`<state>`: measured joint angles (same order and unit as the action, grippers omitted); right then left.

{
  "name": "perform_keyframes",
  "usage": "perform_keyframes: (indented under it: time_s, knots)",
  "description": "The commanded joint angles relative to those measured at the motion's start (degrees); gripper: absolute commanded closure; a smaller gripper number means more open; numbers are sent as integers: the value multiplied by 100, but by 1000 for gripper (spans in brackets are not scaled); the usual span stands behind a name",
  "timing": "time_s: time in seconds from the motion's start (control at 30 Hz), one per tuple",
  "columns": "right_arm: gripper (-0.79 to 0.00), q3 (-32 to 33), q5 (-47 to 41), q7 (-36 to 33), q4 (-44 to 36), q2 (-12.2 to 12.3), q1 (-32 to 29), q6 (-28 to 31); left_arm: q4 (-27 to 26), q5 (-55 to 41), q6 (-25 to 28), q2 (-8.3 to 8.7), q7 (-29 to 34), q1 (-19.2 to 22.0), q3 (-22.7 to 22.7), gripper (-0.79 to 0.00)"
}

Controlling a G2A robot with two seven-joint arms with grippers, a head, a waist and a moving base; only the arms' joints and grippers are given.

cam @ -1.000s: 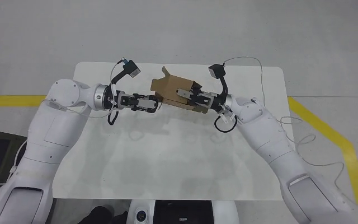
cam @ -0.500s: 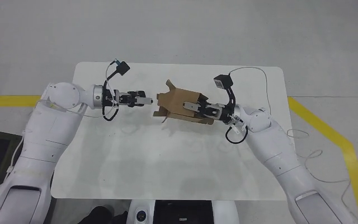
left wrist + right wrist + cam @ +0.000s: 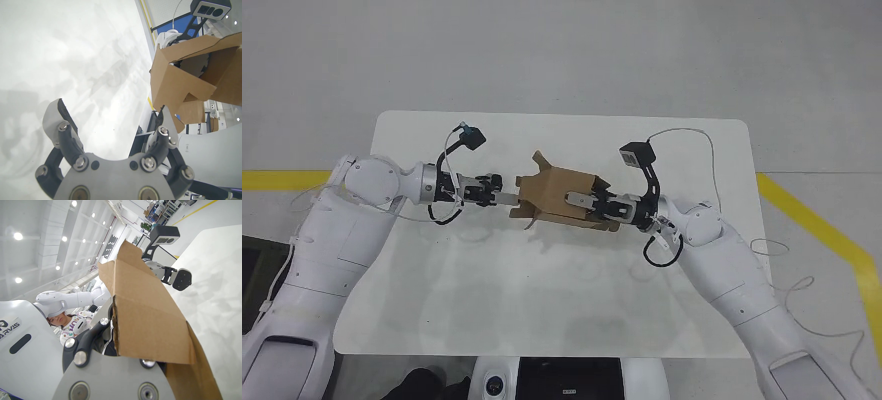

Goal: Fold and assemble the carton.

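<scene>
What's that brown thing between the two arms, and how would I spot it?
Start at the white table: over its middle, between the two arms, is the carton. The right gripper holds one end, and the open left gripper meets a flap at the other. It is the only brown cardboard thing there, half folded with flaps sticking out.

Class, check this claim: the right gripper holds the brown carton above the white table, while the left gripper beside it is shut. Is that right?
No: the left gripper is open, fingers spread, as the left wrist view shows. The right gripper does hold the carton above the table.
</scene>
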<state>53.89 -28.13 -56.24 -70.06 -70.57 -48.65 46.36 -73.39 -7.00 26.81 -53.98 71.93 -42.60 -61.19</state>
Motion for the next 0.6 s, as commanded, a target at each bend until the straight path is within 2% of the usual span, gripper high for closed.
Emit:
perform_keyframes:
  time_s: [0.0,0.57]
  knots:
    - [0,-21,5,-4,36,-9,0,23,-63,-115,-35,-6,41,-7,23,-785]
    - [0,-277,-240,-233,-35,-73,76,-65,-82,-402,-153,-51,89,109,189,-785]
